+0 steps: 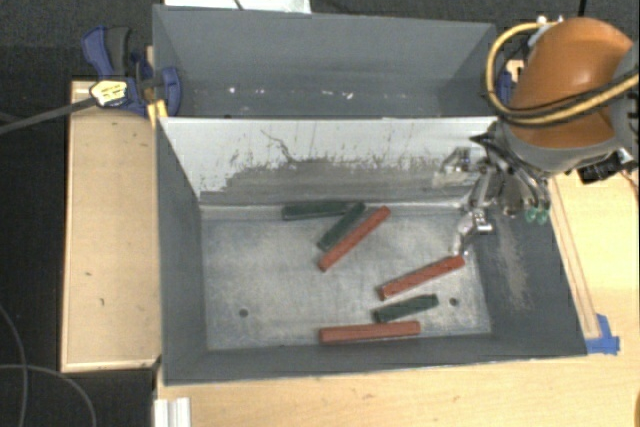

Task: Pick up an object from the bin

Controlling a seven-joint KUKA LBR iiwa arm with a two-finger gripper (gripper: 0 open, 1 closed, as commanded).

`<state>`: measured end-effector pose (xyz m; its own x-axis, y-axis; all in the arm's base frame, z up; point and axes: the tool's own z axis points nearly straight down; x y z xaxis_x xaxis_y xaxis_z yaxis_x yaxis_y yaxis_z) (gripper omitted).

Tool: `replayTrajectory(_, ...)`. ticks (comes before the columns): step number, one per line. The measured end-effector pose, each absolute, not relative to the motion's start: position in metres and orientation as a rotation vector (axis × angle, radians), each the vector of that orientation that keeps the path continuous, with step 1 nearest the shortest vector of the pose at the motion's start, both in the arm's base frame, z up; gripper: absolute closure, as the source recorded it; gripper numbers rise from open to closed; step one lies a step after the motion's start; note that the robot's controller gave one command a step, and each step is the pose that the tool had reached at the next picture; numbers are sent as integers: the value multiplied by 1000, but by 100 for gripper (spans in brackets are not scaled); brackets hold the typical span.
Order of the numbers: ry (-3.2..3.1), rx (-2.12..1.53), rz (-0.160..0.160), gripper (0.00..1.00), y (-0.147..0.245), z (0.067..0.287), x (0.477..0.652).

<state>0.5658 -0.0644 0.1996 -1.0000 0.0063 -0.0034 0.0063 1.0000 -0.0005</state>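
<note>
Gripper [476, 223] near right wall [530, 285]; red stick's [422, 277] end just beside.

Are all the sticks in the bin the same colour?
No: the front stick is red-brown, while the back stick is dark green.

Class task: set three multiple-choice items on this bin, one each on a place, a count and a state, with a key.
1. Where over the bin is the hand? A left front corner; B right side; C left back corner.
2. How many red-brown bars lie in it? A one; B three; C five.
3. How does the front red-brown bar lie? A flat; B upright; C leaning on a wall.
Key: 1 B, it hangs at the bin's right. 2 B, three show. 3 A, its whole length rests on the bottom.
</note>
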Motion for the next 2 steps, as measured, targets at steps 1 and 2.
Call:
replayTrajectory(1, 3138, 8, -1, 0, -64, 200, 566)
replayTrajectory(2, 3135, 23, 0, 0, -47, 135, 543)
